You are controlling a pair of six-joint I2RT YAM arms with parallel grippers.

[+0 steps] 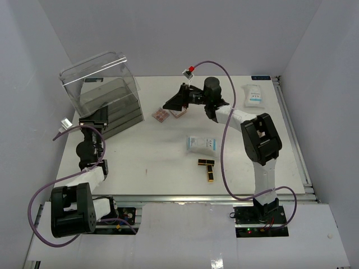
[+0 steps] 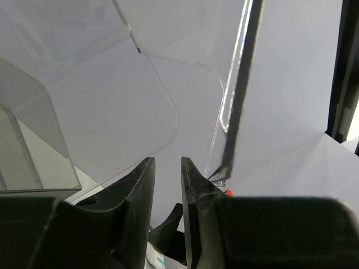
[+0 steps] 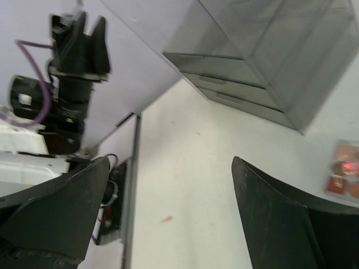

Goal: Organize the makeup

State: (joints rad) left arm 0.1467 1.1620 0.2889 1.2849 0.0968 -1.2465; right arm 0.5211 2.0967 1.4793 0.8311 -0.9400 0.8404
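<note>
A square pink-brown palette (image 1: 161, 116) lies on the white table, with another pinkish palette (image 1: 180, 114) just right of it. My right gripper (image 1: 171, 105) hovers over them, jaws wide open and empty; in its wrist view (image 3: 170, 162) the square palette (image 3: 345, 175) shows at the right edge. One white-blue sachet (image 1: 202, 144) lies mid-table, a second sachet (image 1: 253, 94) at the back right. Two black-and-gold lipstick tubes (image 1: 208, 168) lie crossed near the front. My left gripper (image 1: 92, 119) sits at the clear box's front, jaws (image 2: 168, 162) a narrow gap apart with nothing between them.
The big clear plastic box (image 1: 101, 92) with grey drawers stands at the back left, its lid (image 2: 112, 106) raised over my left gripper. The lid's dark edge (image 2: 235, 112) runs just outside the right finger. White walls enclose the table (image 1: 157, 162).
</note>
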